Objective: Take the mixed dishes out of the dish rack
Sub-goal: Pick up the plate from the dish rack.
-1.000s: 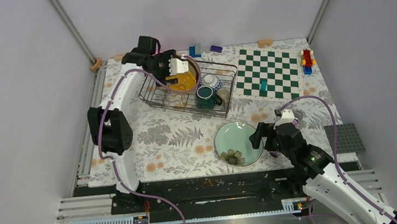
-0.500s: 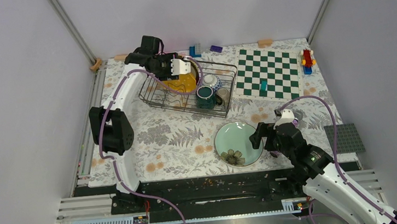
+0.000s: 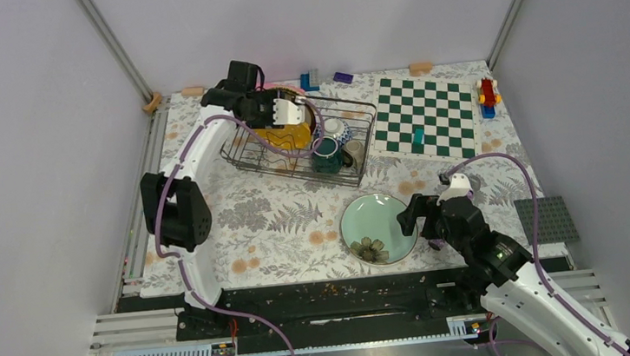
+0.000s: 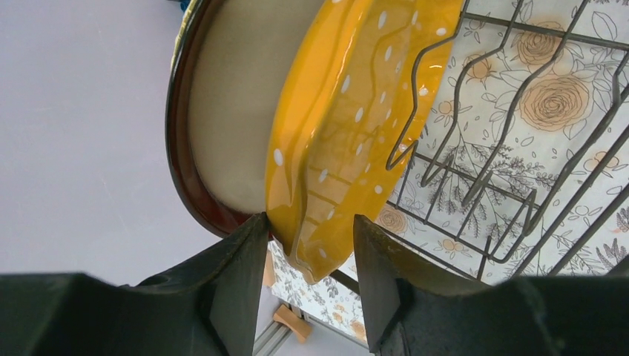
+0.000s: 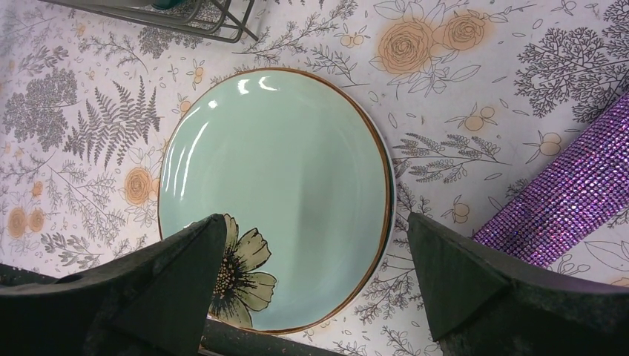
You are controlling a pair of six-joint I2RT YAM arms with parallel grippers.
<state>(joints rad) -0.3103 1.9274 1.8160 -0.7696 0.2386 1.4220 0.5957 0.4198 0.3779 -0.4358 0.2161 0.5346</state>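
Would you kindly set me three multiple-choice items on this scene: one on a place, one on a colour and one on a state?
1. Where does the green plate lie?
A in the rack
B flat on the table
C on the chessboard

2. What colour is the plate between the fingers of the left gripper?
A yellow
B blue
C white

3. How does the right gripper stand?
A shut, empty
B shut on the green plate
C open above the green plate

Answers:
1 B: it lies on the table, apart from both rack and chessboard.
2 A: the left wrist view shows the dotted rim of the yellow plate between the fingers.
3 C: its fingers stand wide apart over the plate.
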